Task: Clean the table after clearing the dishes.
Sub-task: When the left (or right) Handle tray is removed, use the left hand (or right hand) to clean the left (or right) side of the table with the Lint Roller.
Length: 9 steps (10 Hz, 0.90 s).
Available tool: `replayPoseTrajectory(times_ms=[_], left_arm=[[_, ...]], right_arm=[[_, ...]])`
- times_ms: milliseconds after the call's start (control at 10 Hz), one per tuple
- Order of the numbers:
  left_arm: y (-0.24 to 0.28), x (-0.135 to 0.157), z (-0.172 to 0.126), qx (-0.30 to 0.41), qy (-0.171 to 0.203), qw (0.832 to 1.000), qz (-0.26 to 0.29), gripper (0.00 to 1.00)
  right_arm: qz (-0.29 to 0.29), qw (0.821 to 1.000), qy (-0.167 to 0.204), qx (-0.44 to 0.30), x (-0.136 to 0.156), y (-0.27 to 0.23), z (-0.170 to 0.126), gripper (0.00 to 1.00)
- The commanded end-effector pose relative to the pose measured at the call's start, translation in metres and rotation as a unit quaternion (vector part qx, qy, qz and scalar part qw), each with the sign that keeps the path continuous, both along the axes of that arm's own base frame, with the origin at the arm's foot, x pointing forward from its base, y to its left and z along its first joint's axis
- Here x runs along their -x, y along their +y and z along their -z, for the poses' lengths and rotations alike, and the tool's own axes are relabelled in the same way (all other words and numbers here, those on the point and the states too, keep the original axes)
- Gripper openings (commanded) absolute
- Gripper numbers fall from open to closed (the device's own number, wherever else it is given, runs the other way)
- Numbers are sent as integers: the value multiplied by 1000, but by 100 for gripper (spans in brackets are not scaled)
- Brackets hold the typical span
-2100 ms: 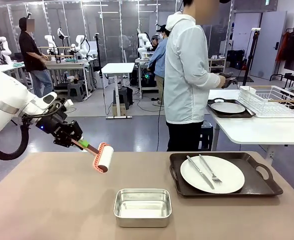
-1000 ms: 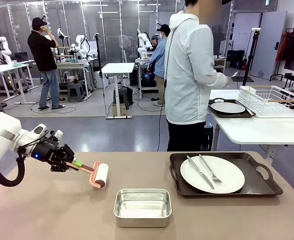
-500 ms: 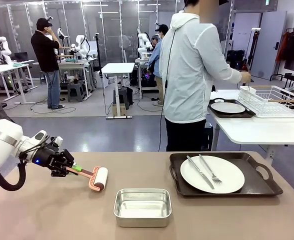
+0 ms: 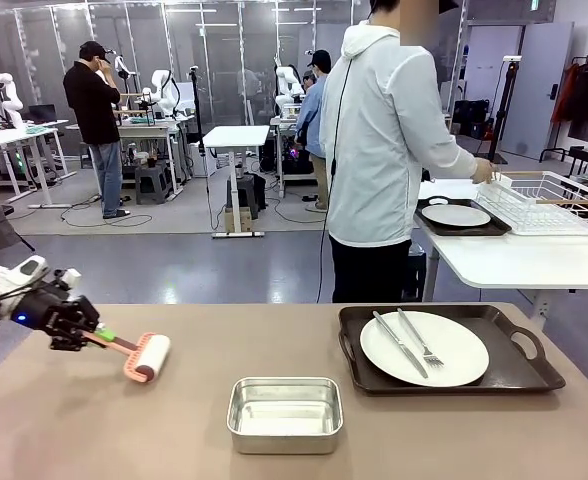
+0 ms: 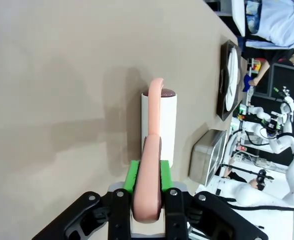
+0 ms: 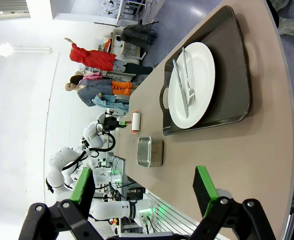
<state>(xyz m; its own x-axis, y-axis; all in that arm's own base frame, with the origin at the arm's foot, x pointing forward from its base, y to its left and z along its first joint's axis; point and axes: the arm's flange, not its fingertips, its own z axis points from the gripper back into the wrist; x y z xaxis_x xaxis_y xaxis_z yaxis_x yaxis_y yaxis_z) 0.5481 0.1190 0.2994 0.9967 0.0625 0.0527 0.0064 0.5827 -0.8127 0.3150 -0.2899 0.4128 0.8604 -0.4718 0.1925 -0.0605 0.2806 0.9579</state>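
Note:
On the taupe table (image 4: 174, 430), my left gripper (image 4: 92, 336) is shut on the pink handle of a white lint roller (image 4: 146, 358), whose roll rests on the tabletop near the left edge. In the left wrist view the green pads (image 5: 131, 176) clamp the roller (image 5: 158, 125) by its handle. A white plate (image 4: 424, 348) with a knife and fork lies on a dark tray (image 4: 519, 375) at the right. My right gripper (image 6: 144, 190) hangs open, high over the table's right end. A second plate (image 4: 456, 215) sits on a tray on the white side table.
A small steel pan (image 4: 285, 413) stands at the front middle of the table. A person in a white jacket (image 4: 379, 150) stands at the far edge, reaching toward a wire rack (image 4: 544, 200) on the white side table. Bare tabletop lies between roller and pan.
My left gripper came down and swept the roller leftward along the table toward its left edge. The person's hand moved to the wire rack.

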Motion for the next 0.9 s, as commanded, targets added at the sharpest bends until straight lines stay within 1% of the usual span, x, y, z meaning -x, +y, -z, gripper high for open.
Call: replayPoseTrajectory(times_ms=[0,100,300,500,600,800], left_arm=[[56,-8,18,-120,7,991,-51,21],[82,-5,10,-154,8,985,-75,21],[110,3,-13,-178,-8,979,-97,21],[122,10,-36,-204,-34,973,-101,21],[128,12,-43,-236,-38,964,-118,21],[128,18,-66,-253,-51,958,-124,21]], right_arm=[[-1,1000,-3,0,2,1,-3,100],[-1,1000,-3,0,2,1,-3,100],[-1,1000,-3,0,2,1,-3,100],[-1,1000,-3,0,2,1,-3,100],[-1,1000,-3,0,2,1,-3,100],[-1,1000,-3,0,2,1,-3,100]])
